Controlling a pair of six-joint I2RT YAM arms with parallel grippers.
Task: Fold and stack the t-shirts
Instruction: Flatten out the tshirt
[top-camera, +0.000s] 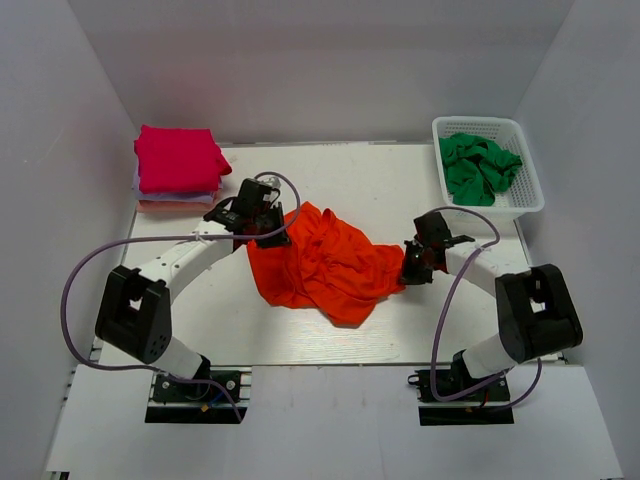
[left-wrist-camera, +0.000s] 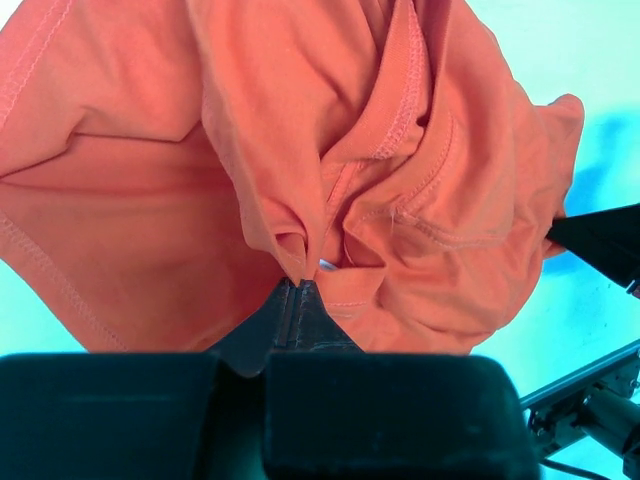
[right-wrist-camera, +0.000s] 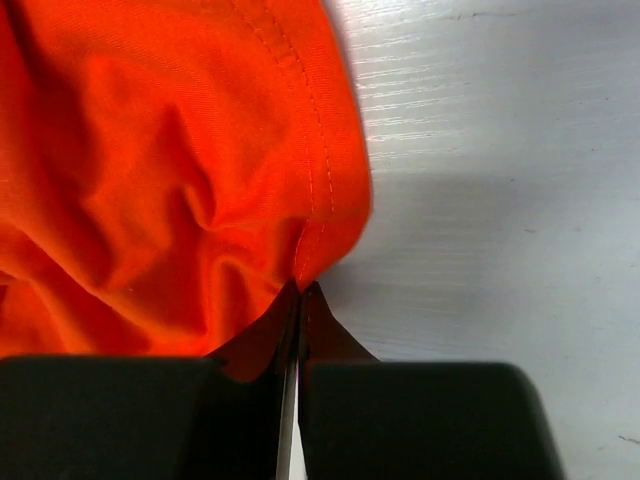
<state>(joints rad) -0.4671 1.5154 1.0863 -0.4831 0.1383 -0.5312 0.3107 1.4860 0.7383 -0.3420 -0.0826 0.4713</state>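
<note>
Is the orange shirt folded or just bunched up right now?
Bunched up, not folded: the orange shirt lies in a wrinkled heap, each end pinched by the left gripper and the right gripper.

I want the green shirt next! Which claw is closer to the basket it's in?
Right. The right claw is beside the basket's near-left corner, pinching the orange shirt; the left claw pinches the shirt's opposite side, much farther away.

- a crumpled shirt (top-camera: 325, 262) lies in the middle of the table (top-camera: 400, 180), left gripper (top-camera: 268, 236) at its far-left edge, right gripper (top-camera: 412, 268) at its right edge.
- a folded stack (top-camera: 178, 165) sits in the far-left corner.
- a basket (top-camera: 497, 207) at far right holds another shirt (top-camera: 478, 167).
</note>
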